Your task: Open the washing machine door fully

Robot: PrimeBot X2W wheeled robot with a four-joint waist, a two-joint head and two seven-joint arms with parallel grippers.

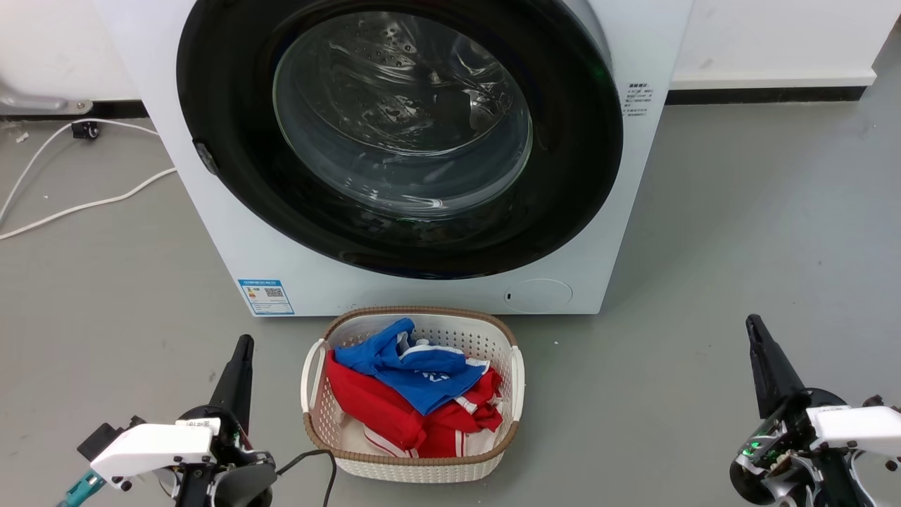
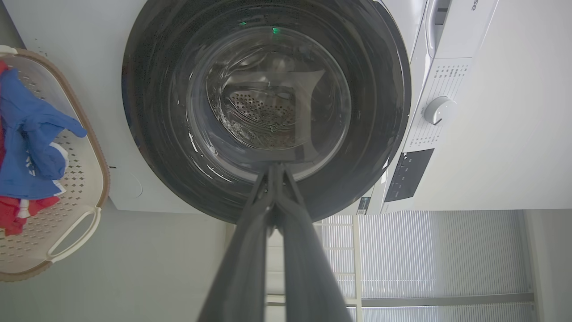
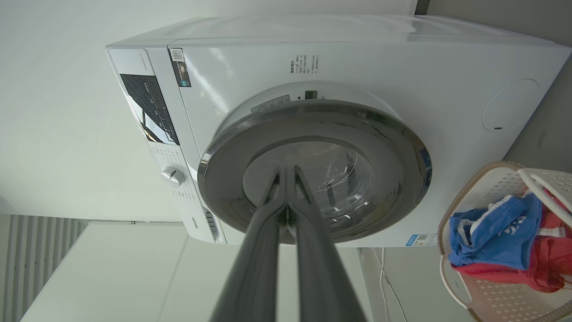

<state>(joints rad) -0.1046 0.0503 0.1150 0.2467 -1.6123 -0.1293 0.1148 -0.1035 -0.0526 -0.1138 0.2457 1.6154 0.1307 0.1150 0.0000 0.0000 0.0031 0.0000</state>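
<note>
The washing machine (image 1: 317, 289) stands straight ahead, white, seen sideways in the left wrist view (image 2: 447, 44) and the right wrist view (image 3: 402, 67). Its washing machine door (image 1: 401, 116) lies against the front, black rim around the glass bowl (image 2: 268, 107). In the right wrist view the washing machine door (image 3: 357, 170) stands a little proud of the front on a pale collar. My left gripper (image 1: 244, 341) is shut, low on the left, well short of the machine. My right gripper (image 1: 752, 322) is shut too, low on the right. Both hold nothing.
A white laundry basket (image 1: 415, 310) with red and blue clothes sits on the floor right before the machine, between my arms. White cables (image 1: 70, 204) trail over the grey floor at the left. A small dark latch (image 1: 205, 158) sits on the door rim's left side.
</note>
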